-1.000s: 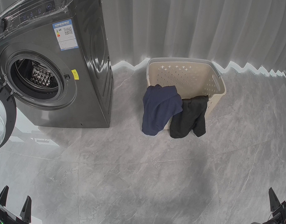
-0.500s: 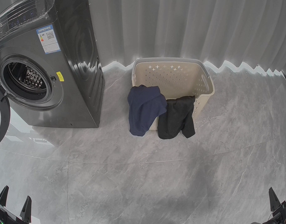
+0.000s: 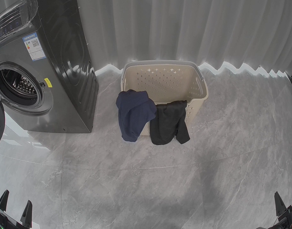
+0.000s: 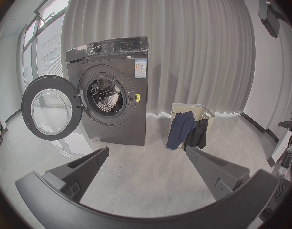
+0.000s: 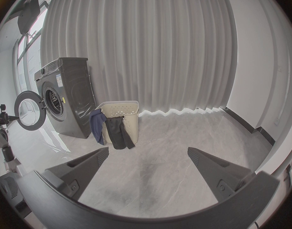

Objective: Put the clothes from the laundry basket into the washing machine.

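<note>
Clothes haven't been touched yet. A navy garment (image 3: 133, 115) and a black garment (image 3: 168, 121) are draped side by side over the near rim of the laundry basket (image 3: 165, 80). They're hung down its front wall almost to the floor (image 3: 136, 182), so each one's long axis is laid 12-to-6 in the head view. The basket is seen at roughly 12 o'clock there, and the washing machine (image 3: 57, 80) at about 10 o'clock with its door (image 4: 50, 107) swung wide open.

Both claws are held low, well apart from the basket. The left claw (image 3: 16, 199) is spread and so is the right claw (image 3: 286, 190), with nothing pinched. The navy piece is found at 2 o'clock from the left claw and the black one at 10 o'clock from the right, so neither arm can be called clearly nearer. A drive-up is probably needed first.
</note>
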You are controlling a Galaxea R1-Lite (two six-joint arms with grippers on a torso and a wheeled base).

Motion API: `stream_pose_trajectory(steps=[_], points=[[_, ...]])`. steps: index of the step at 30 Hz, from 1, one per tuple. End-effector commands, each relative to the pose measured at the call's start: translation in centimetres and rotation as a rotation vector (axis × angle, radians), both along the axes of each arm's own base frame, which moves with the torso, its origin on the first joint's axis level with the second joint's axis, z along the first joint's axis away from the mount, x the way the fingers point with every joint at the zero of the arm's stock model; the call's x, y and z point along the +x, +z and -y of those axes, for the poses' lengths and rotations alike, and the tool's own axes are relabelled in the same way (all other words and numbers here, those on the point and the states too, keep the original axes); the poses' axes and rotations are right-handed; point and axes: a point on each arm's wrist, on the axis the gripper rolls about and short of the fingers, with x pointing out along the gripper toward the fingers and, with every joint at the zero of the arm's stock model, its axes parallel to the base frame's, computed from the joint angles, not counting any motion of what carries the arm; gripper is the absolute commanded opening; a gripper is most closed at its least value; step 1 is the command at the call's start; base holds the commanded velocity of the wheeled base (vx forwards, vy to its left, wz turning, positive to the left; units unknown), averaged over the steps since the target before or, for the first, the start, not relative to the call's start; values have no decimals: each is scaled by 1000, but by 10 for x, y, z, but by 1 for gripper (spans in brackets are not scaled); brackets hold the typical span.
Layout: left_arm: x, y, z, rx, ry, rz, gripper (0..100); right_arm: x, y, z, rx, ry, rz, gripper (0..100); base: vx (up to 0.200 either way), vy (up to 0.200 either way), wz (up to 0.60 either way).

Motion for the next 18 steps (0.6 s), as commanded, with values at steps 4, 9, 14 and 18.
stream_pose_trajectory(steps=[4, 9, 14, 18], points=[[0, -5, 0, -1, 1, -3, 100, 1, -5, 0, 0, 1, -9, 100, 200, 0, 0], [0, -5, 0, -1, 1, -3, 100, 1, -5, 0, 0, 1, -9, 100, 200, 0, 0], [0, -5, 0, 2, 1, -4, 100, 1, -5, 0, 0, 1, -9, 100, 200, 0, 0], [0, -5, 0, 2, -1, -4, 100, 1, -5, 0, 0, 1, -9, 100, 200, 0, 0]])
